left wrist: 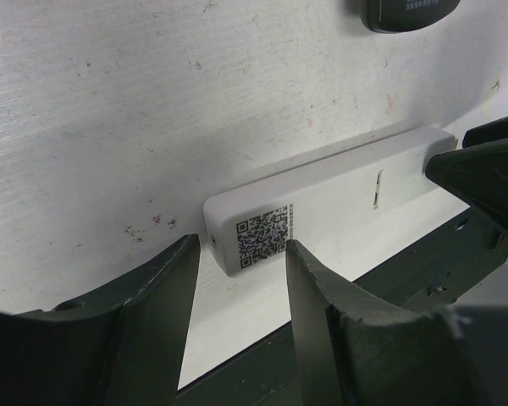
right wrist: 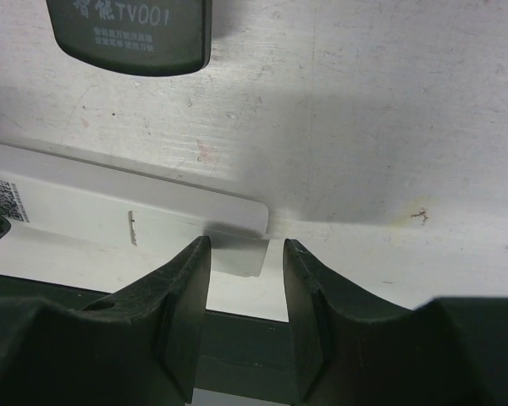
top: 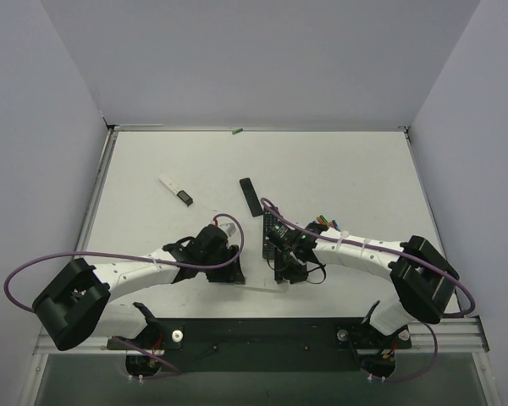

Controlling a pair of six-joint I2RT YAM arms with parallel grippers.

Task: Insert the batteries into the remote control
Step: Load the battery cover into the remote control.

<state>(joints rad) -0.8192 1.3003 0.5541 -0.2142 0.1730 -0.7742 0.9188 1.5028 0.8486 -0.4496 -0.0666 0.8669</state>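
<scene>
1. The left gripper [left wrist: 241,254] has its jaws partway apart, with nothing clamped between them.
2. The white remote control [left wrist: 339,190] lies plain back up on the table [left wrist: 110,110], just ahead of the left fingertips. Its end bearing a QR-code sticker [left wrist: 265,234] sits in the gap between them.
3. One left finger stands just past that end and the other crosses in front of the remote's body. I cannot tell whether either touches it.
4. The right gripper [right wrist: 246,249] is likewise at a narrow, part-open gap, holding nothing. The remote's opposite end lies just ahead of its tips, with one finger beyond the corner.
5. A black remote [right wrist: 131,34] lies on the table further ahead of the right gripper.
6. The batteries [top: 326,222] sit in a small cluster beyond the right gripper and off to its right, well apart from the white remote.
</scene>
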